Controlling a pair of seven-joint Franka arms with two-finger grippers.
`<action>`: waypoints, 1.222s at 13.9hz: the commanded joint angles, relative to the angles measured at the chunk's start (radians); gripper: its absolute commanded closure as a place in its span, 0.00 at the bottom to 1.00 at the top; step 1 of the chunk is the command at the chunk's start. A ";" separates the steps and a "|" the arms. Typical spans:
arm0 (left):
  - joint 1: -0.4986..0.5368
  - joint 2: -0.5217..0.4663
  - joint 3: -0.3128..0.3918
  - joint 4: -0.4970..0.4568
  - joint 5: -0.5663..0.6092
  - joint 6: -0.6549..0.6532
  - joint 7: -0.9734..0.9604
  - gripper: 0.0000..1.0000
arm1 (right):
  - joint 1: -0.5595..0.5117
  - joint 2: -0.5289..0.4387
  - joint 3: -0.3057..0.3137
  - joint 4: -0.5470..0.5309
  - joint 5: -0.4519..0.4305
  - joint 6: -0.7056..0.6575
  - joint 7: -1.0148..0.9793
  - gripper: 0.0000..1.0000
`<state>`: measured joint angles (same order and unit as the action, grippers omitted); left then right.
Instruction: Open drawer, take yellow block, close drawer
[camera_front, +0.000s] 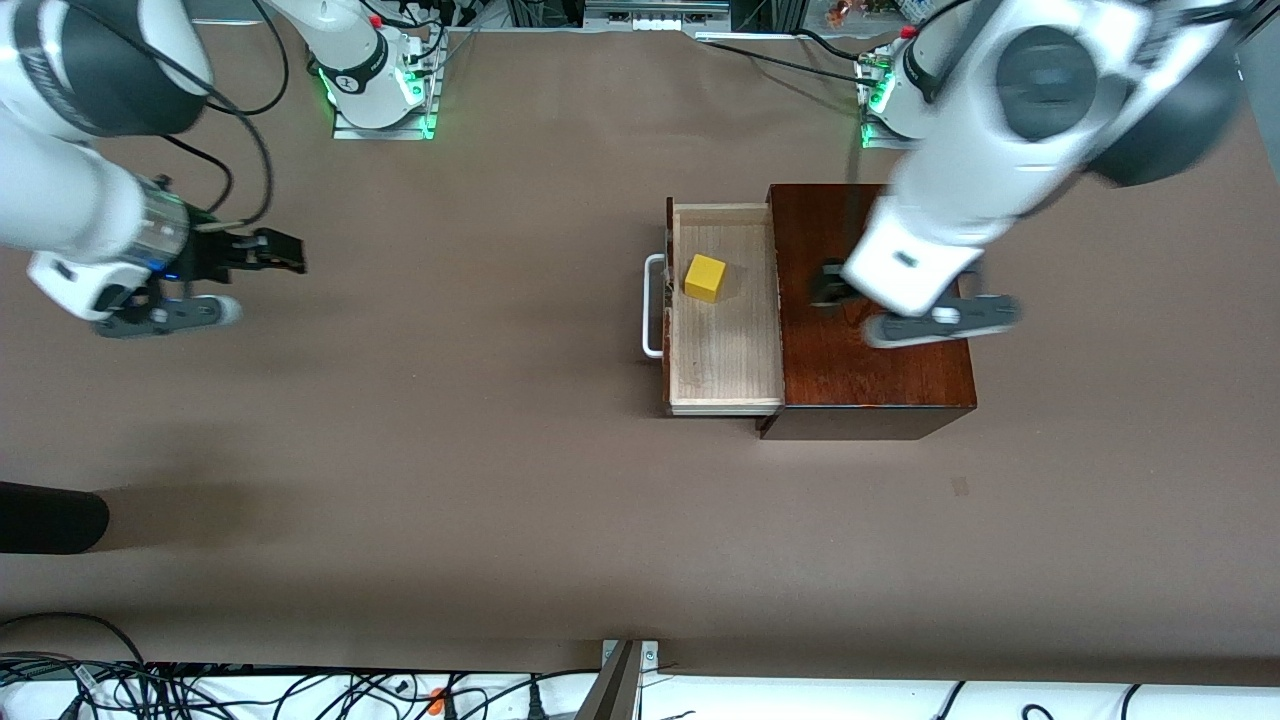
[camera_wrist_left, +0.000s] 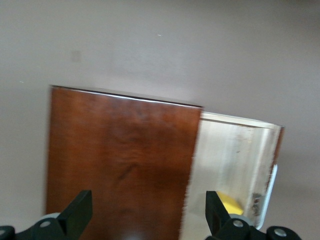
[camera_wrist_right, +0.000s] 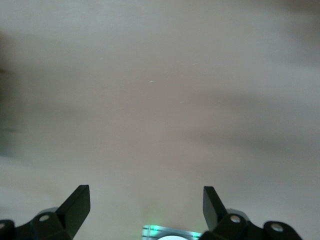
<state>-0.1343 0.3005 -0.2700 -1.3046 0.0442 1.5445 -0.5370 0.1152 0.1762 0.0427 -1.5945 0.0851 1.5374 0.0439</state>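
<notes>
One yellow block (camera_front: 705, 277) lies in open drawer (camera_front: 725, 375).

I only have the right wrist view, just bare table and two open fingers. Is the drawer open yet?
Observer: Yes, the drawer is pulled out of the wooden box.
Operator: Is the yellow block in it?
Observer: Yes, the yellow block sits on the drawer floor, untouched.
Operator: Where's the other arm?
Observer: The left gripper is over the box top, open and empty.
Operator: And mine?
Observer: The right gripper is over bare table toward the right arm's end, well clear of the box.
</notes>
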 joint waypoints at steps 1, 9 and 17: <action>-0.010 -0.115 0.136 -0.088 -0.073 -0.033 0.179 0.00 | 0.046 0.022 -0.004 0.025 0.047 0.009 0.185 0.00; -0.018 -0.219 0.317 -0.205 -0.081 -0.034 0.485 0.00 | 0.337 0.081 -0.004 0.031 0.047 0.104 0.871 0.00; -0.007 -0.219 0.324 -0.214 -0.075 -0.023 0.555 0.00 | 0.557 0.229 -0.004 0.159 0.191 0.361 1.691 0.00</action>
<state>-0.1378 0.1112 0.0433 -1.4897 -0.0144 1.5070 -0.0129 0.6384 0.3461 0.0497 -1.5134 0.2402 1.8690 1.5670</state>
